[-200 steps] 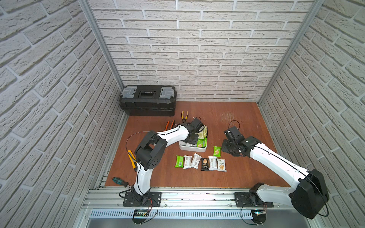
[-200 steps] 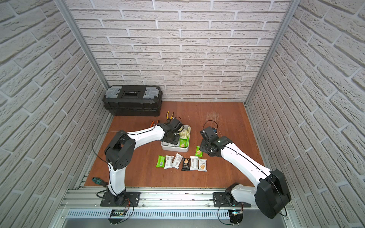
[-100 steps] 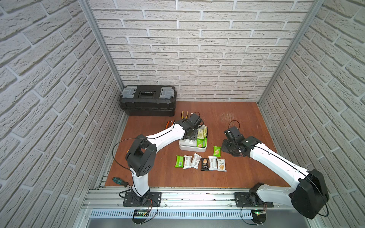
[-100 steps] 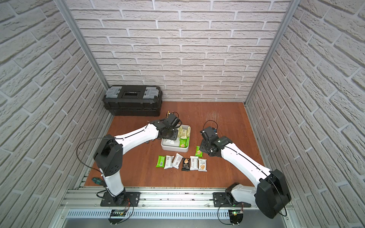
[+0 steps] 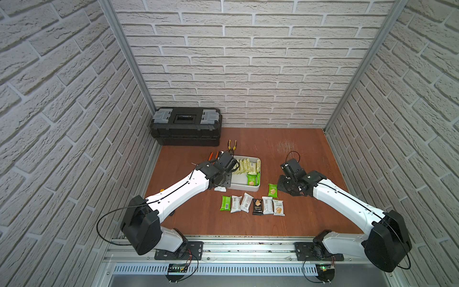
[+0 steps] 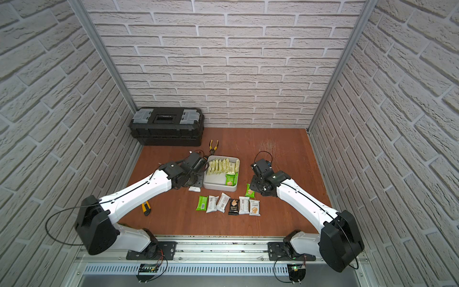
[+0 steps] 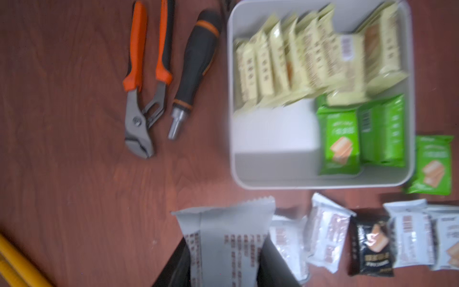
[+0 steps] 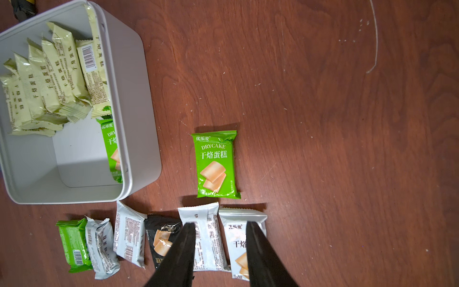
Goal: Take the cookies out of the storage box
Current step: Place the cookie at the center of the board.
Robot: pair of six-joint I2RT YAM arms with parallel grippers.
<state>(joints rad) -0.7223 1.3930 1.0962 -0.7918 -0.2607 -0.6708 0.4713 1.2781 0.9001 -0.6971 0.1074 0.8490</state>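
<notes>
The white storage box stands mid-table and holds several pale yellow cookies and green ones. My left gripper is shut on a white cookie packet. In a top view that packet hangs just outside the box's front left corner. A row of several cookies lies in front of the box, with a lone green packet behind the row's right end. My right gripper is open and empty above the row's right end.
A black toolbox stands at the back left. Yellow-handled pliers lie behind the box. Orange pliers and a screwdriver lie left of it. A yellow knife lies under the left arm.
My left gripper has drawn back from over the box to its left front corner, carrying the white packet. The right arm has not moved.
</notes>
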